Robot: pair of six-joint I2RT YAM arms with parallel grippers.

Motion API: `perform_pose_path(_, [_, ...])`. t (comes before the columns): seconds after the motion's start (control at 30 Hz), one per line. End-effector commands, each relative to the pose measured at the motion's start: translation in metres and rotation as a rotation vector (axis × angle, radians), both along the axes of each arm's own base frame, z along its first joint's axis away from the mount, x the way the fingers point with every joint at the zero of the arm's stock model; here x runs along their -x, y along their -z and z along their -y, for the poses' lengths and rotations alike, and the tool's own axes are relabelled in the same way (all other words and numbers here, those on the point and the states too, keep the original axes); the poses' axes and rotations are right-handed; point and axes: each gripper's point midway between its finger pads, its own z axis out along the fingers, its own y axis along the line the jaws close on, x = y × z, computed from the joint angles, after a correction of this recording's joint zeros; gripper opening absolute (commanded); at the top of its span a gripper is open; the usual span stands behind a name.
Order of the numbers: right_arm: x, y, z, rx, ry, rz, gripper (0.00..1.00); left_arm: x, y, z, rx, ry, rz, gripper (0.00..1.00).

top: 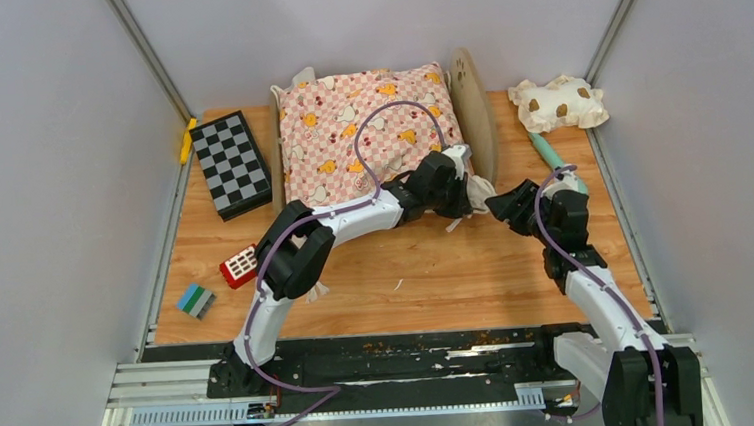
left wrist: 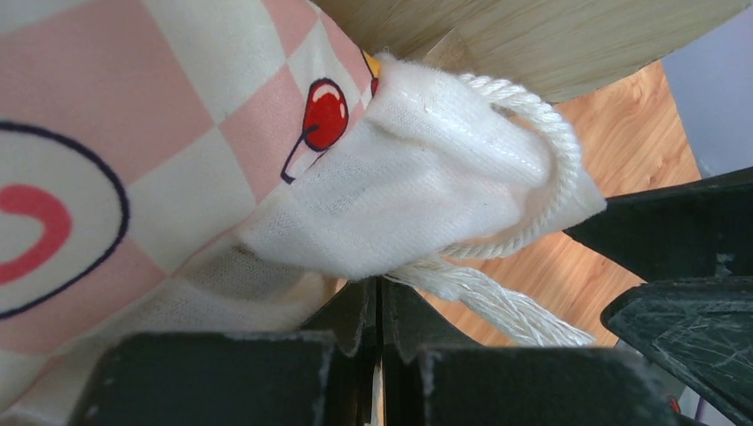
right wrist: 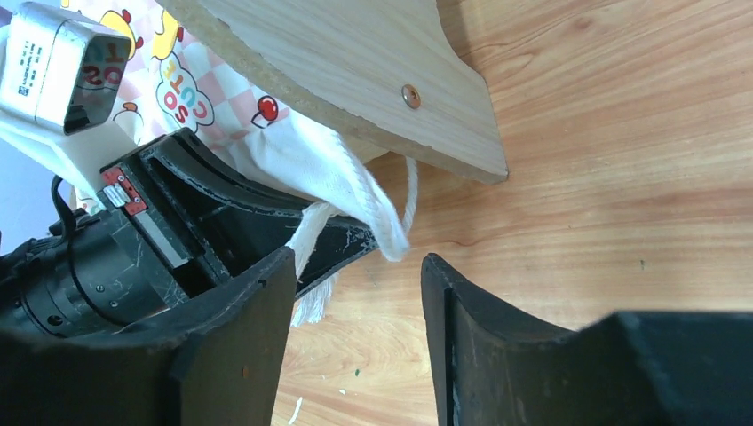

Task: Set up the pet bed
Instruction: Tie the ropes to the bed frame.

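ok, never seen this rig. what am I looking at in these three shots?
A robot's left arm and right arm are bolted at the near edge of a wooden table. The wide picture comes from a fixed camera above and behind them. The other two come from a camera on each wrist, so each shows its own tool up close.

On the table: a pet bed with a pink checkered cushion lying on it, a spotted pillow, a checkered board, a small red-and-white block and a blue-green block.

The left tool is shut on the cushion's white corner, by its cord. The right tool is beside it, open and holding nothing.
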Motion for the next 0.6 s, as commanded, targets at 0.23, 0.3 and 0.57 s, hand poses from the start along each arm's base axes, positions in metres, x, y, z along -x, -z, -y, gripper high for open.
perform_pose_path(0.23, [-0.024, 0.0, -0.016, -0.083, -0.071, 0.08, 0.53, 0.0, -0.021, 0.002, 0.049, 0.008, 0.016, 0.0])
perform_pose_path(0.3, [-0.026, -0.002, -0.02, -0.104, -0.087, 0.096, 0.5, -0.001, -0.022, 0.002, 0.049, 0.006, 0.015, 0.0])
perform_pose_path(0.57, [-0.03, -0.004, -0.026, -0.137, -0.121, 0.117, 0.37, -0.001, -0.023, 0.001, 0.046, 0.0, 0.016, 0.0])
